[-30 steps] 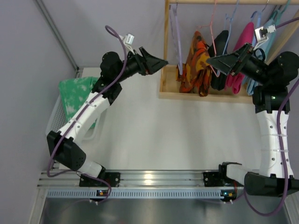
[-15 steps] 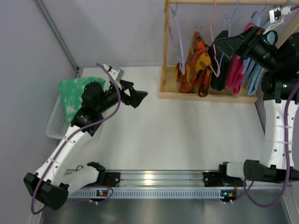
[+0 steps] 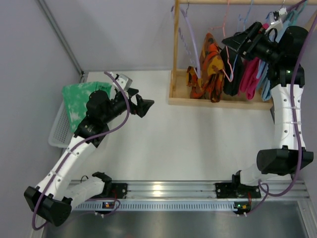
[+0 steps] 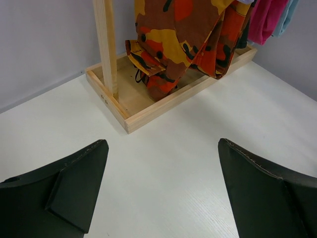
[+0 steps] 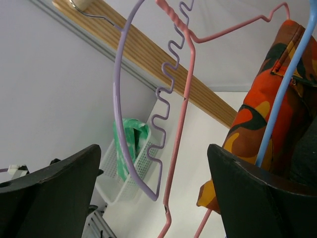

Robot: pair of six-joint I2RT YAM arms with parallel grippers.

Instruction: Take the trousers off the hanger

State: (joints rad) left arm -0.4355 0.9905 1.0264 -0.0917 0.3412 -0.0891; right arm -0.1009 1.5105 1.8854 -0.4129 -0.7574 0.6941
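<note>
In the overhead view the orange, brown and yellow camouflage trousers (image 3: 210,65) hang on the pale wooden clothes rack (image 3: 177,54) at the upper right of the frame, their legs trailing into the rack's shallow wooden base tray (image 3: 218,102). The pink wire hanger carries them. Just right of them hang a black garment (image 3: 232,72), a bright pink garment (image 3: 249,77) and a light blue garment (image 3: 267,82). The right gripper (image 3: 229,41) is high in the upper right corner, level with the hanger necks and just above the black garment. In its wrist view its black fingers (image 5: 54,198) stand wide apart with nothing clamped. A thin lilac wire hanger (image 5: 119,124) and a pink wire hanger (image 5: 181,129) show in the gap between them, a blue wire hanger (image 5: 277,99) crosses the trousers at the right edge, and the rack's flat wooden side post runs diagonally across the top. The left gripper (image 3: 147,105) sits left of centre over the white table (image 3: 188,148), well apart from the rack. Its jaws are spread wide and empty in its wrist view, facing the trousers at top centre. At the left edge of the overhead view a white mesh basket (image 3: 56,130) holds a green cloth (image 3: 79,99).
</note>
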